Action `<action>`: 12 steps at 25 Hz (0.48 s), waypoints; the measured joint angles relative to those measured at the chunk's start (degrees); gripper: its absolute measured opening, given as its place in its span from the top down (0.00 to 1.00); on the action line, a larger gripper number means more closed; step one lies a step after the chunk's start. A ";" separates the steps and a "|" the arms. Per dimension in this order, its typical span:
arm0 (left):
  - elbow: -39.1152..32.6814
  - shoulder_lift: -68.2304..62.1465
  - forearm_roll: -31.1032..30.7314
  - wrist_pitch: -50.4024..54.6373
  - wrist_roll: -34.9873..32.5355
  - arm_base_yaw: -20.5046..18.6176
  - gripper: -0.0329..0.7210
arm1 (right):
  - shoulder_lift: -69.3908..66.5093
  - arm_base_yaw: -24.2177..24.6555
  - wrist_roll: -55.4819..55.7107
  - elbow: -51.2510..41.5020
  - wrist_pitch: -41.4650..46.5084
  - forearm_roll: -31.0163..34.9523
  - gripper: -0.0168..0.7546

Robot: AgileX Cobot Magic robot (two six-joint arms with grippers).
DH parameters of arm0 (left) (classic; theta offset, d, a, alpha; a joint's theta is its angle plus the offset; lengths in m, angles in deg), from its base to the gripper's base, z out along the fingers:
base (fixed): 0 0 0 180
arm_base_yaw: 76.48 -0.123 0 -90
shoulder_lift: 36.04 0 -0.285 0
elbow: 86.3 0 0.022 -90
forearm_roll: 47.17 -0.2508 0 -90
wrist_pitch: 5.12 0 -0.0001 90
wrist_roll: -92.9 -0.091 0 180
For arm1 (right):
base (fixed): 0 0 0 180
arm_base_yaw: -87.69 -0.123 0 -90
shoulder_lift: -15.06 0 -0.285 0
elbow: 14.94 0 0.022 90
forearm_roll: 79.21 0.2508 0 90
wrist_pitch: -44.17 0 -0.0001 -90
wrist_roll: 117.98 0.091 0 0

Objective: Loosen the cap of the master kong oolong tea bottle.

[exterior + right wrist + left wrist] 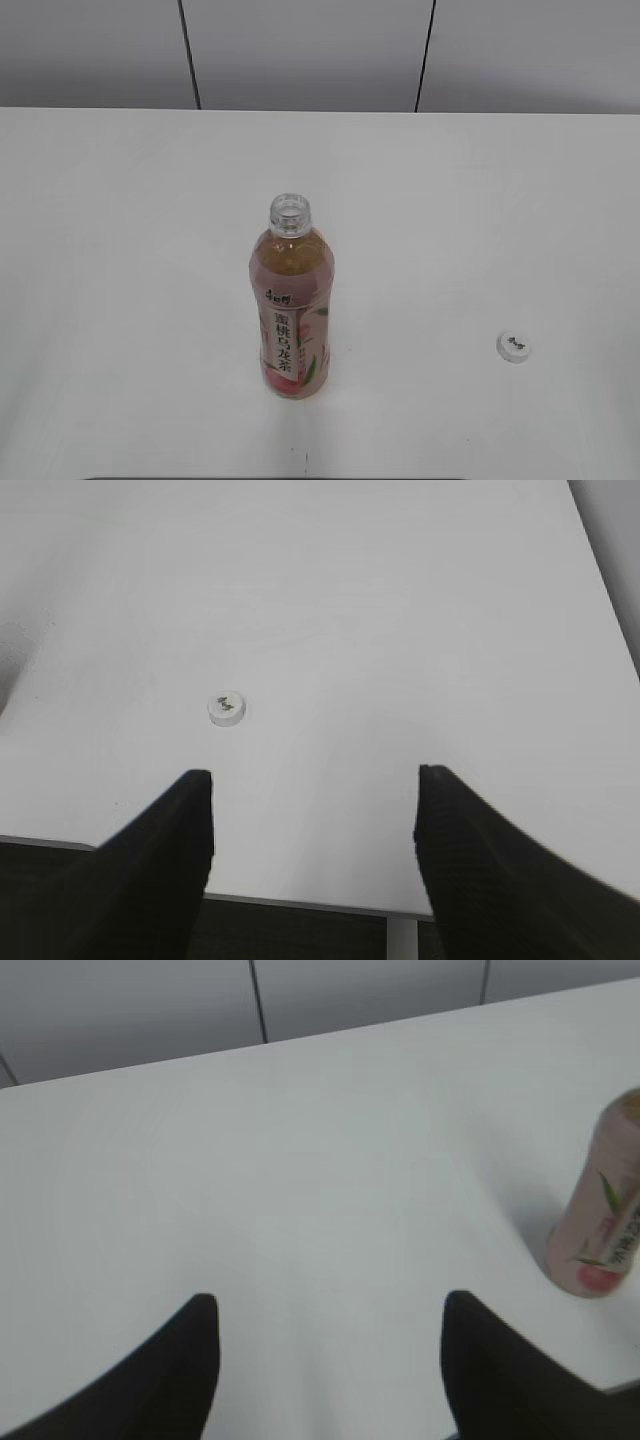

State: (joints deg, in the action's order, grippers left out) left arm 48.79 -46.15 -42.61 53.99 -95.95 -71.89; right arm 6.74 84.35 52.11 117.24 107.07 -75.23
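The master kong oolong tea bottle [291,303] stands upright in the middle of the white table with its neck open and no cap on it. Its lower part also shows at the right edge of the left wrist view [602,1220]. The cap [514,346], white with a small dark logo, lies on the table to the bottle's right, apart from it; it also shows in the right wrist view [227,708]. My left gripper [328,1305] is open and empty, left of the bottle. My right gripper [314,778] is open and empty, near the table's front edge, short of the cap. Neither gripper shows in the exterior view.
The white table [120,250] ends at a grey panelled wall [300,50] behind. The table's front edge [300,901] shows under my right gripper, with dark floor below it.
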 joint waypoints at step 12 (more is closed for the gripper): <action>-0.05 2.71 0.06 0.05 0.00 -4.49 0.39 | 0.86 0.04 0.00 0.00 0.02 0.05 0.35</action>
State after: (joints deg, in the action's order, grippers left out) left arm 48.73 -43.44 -42.55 54.04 -95.95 -76.38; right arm 7.60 84.40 52.11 117.24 107.09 -75.18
